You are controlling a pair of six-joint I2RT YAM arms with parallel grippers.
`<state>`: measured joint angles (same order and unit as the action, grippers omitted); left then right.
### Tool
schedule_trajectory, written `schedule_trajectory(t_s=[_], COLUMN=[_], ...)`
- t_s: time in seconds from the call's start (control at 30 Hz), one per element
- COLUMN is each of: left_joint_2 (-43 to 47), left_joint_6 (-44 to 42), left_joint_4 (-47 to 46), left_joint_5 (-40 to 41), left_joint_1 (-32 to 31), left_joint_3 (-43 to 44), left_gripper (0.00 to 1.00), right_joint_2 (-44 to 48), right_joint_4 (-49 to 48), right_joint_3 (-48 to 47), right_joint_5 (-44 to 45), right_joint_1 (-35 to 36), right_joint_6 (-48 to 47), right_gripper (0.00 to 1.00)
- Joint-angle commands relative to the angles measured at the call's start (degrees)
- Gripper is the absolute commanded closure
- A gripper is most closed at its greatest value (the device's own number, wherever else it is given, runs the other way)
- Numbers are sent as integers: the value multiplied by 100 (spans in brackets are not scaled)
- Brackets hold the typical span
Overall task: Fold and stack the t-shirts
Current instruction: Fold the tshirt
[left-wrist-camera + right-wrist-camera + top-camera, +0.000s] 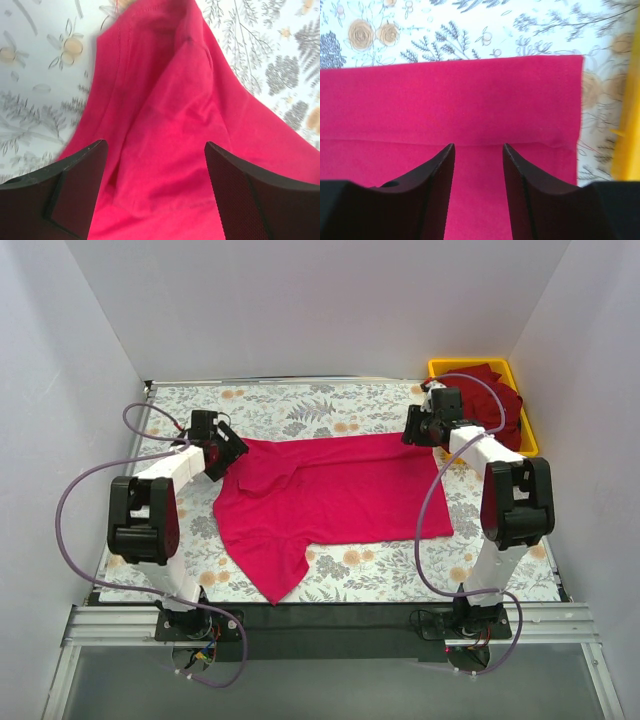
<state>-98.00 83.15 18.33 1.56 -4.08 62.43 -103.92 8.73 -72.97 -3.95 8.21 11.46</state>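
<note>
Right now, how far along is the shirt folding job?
Early. Done: one pink t-shirt lies spread across the table, rumpled at the end by the left gripper. In hand: that gripper and the right gripper, both open, sit over its two far corners, gripping nothing. Left: folding it, then the darker red shirts heaped in the yellow bin. No stack shows.

Passage and obstruction over the floral table (300, 408).
Bare strips along far and near edges; middle covered by magenta t-shirt (345, 490), lying flat, with open air above. Far right corner blocked by yellow bin (470, 365) heaped with crimson t-shirts (497, 400), near right gripper (413, 430). White walls (60, 390) close on three sides.
</note>
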Motion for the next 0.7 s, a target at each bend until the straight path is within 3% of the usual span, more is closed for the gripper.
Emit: schedule_trajectory(t_s=[0.0,0.17,0.47,0.5,0.6,0.67], left_joint_2=[-219,-782,-1160,-1178,-1178,-1143], left_joint_6=[-423,-537,-476,-476,-484,-519], left_joint_4=[-154,-154,-154,-154,-163,-154], left_joint_5=[160,204,160,151,160,230], left_joint_1=[12,12,12,3,12,12], left_joint_3=[567,1165,1262,1262,1254,1219], left_gripper=[28,35,48,56,64,79], right_joint_2=[-330,-629,-1060,-1104,-1157,-1174], right_joint_4=[-152,-258,-319,-346,-390,-416], right_joint_3=[-288,-437,-376,-332,-227,-183], right_joint_5=[-255,-353,-238,-221,-151,-142], right_joint_1=[23,32,32,32,14,-12], right_joint_6=[-4,31,49,49,75,75], right_gripper=[58,59,60,60,60,61])
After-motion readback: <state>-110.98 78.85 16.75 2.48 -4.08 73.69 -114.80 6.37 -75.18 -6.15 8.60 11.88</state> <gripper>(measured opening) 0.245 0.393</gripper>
